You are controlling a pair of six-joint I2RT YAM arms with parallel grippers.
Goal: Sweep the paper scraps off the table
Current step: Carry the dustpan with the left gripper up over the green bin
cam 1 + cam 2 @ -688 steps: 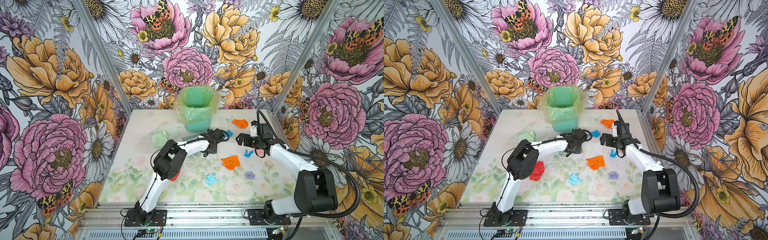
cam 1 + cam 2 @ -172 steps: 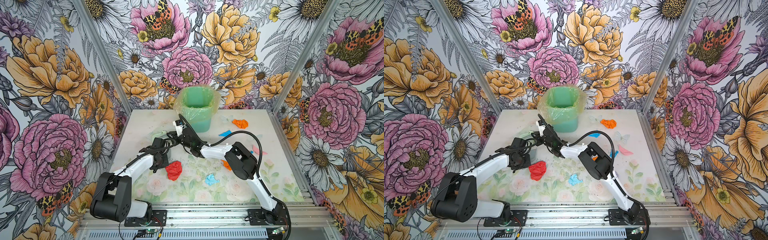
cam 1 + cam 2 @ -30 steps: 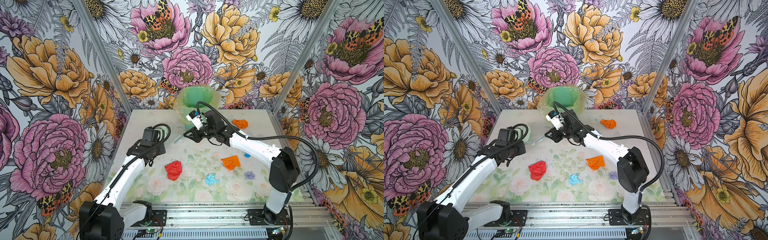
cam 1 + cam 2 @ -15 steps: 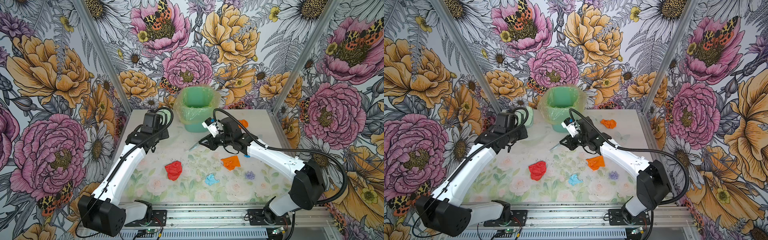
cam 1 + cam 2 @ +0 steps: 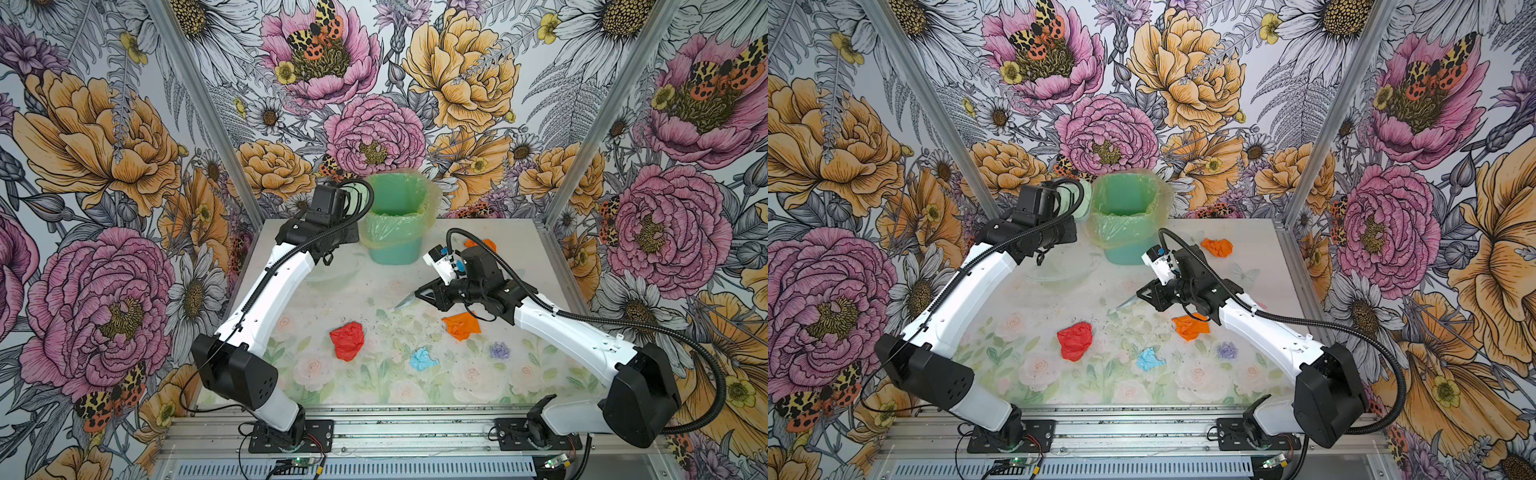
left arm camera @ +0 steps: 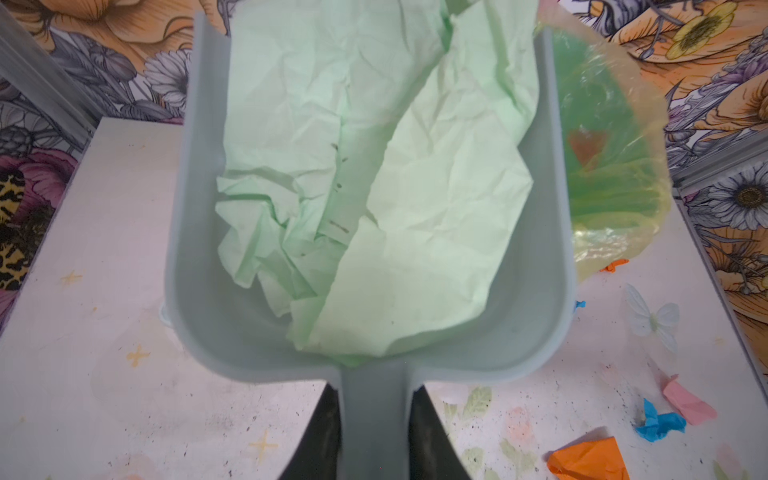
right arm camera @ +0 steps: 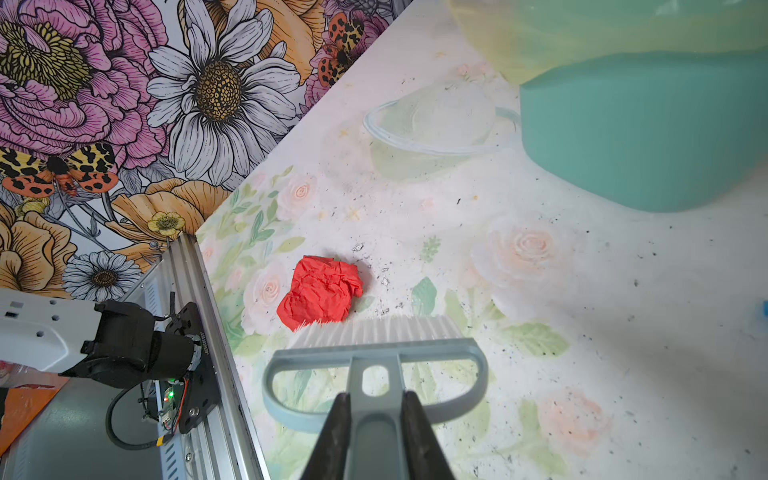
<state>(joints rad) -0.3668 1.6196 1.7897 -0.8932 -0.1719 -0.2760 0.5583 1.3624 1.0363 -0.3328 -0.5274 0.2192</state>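
Observation:
My left gripper [image 6: 376, 432] is shut on the handle of a grey-blue dustpan [image 6: 199, 266], held high beside the green bin [image 5: 397, 220]. A crumpled pale green paper [image 6: 374, 187] fills the pan. My right gripper [image 7: 376, 424] is shut on the brush [image 7: 374, 357], whose white bristles hover over the table [image 5: 519, 374] near a red paper scrap [image 7: 322, 293]. In both top views the red scrap [image 5: 347, 340], a light blue one [image 5: 422, 358] and an orange one [image 5: 460, 326] lie mid-table. The right gripper [image 5: 428, 296] is just above the orange one.
The bin [image 5: 1127, 220] has a yellowish liner and stands at the back middle. Another orange scrap [image 5: 1217, 247] lies to its right near the back wall. Small blue [image 6: 658, 424] and pink [image 6: 688, 401] bits lie on the right side. Dark crumbs dot the table's middle.
The left arm has lifted the loaded dustpan from the table's left side up next to the bin. The right arm has drawn the brush back from the bin toward the right middle.

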